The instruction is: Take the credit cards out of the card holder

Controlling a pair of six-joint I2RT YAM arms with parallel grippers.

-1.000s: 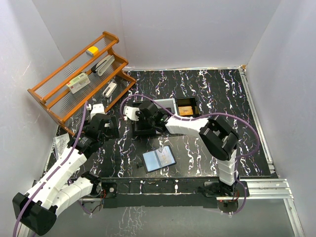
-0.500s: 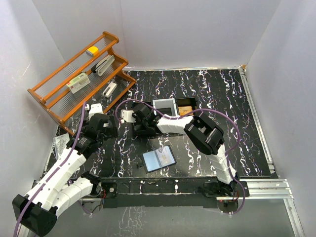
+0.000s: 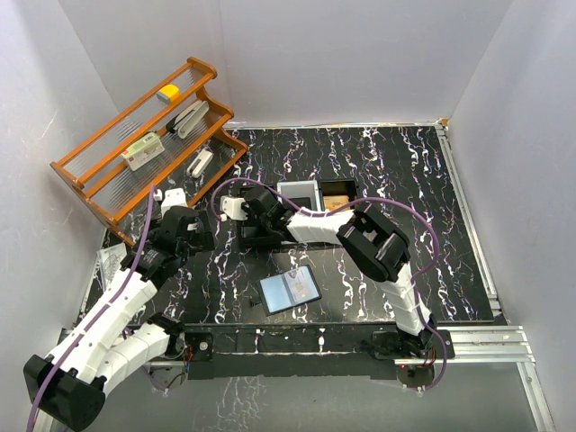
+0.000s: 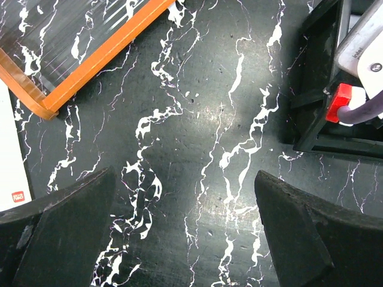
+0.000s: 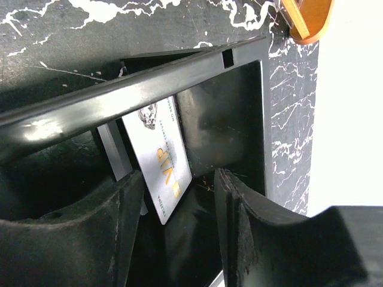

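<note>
The right gripper [image 5: 176,179] is spread open inside the black tray [image 5: 119,89], and a white card [image 5: 158,155] leans against it. Lifting out could drag the card along. The left gripper [image 4: 184,179] hangs open beside the tray. The card holder [image 3: 290,290] lies open on the tabletop [image 3: 396,162], on the tray's near side.

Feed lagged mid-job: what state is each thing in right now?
card holder: lying open, inside facing up.
VIP card: leaning tilted inside a tray compartment.
black tray: lying flat, card in one compartment.
right tool: open, down in the tray, fingers either side of the card's lower end.
left tool: open, empty, over bare table.
</note>
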